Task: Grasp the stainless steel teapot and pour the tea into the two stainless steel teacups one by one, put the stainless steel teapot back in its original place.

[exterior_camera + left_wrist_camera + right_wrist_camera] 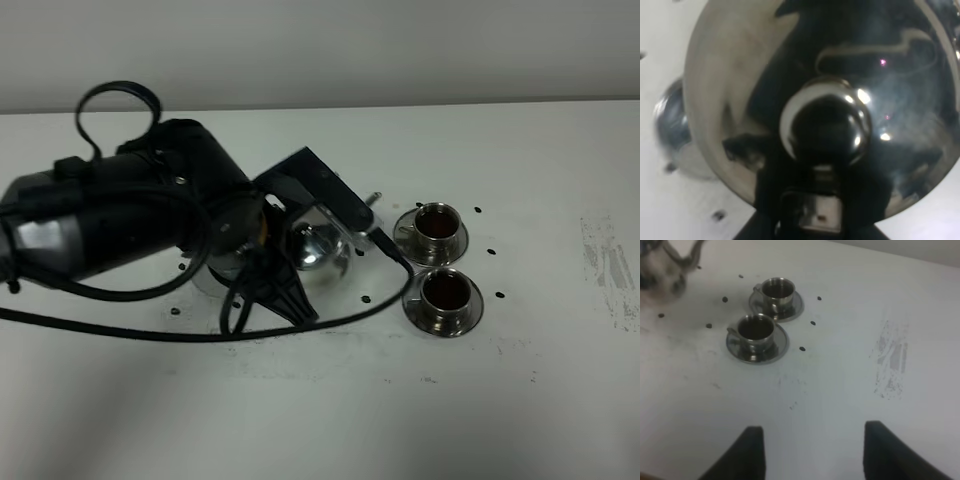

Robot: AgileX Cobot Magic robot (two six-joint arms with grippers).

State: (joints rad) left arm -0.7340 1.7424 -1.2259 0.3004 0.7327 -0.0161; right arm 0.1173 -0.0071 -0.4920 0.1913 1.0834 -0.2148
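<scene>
The stainless steel teapot (318, 250) is left of the cups, mostly hidden under my left arm. The left wrist view looks down on its lid and knob (826, 125). My left gripper (810, 217) is shut on its handle. Its spout (690, 257) points toward the two stainless steel teacups. The far teacup (437, 224) and the near teacup (446, 291) each stand on a saucer and hold dark reddish-brown tea (446, 288). A flat steel disc (205, 278) peeks out under the arm, left of the teapot. My right gripper (814, 430) hangs open above bare table, near the cups (756, 329).
A black cable (330, 322) loops across the table in front of the teapot and up toward the far cup. Small dark dots (498, 295) mark the table around the cups. A scuffed patch (605, 265) lies at the right.
</scene>
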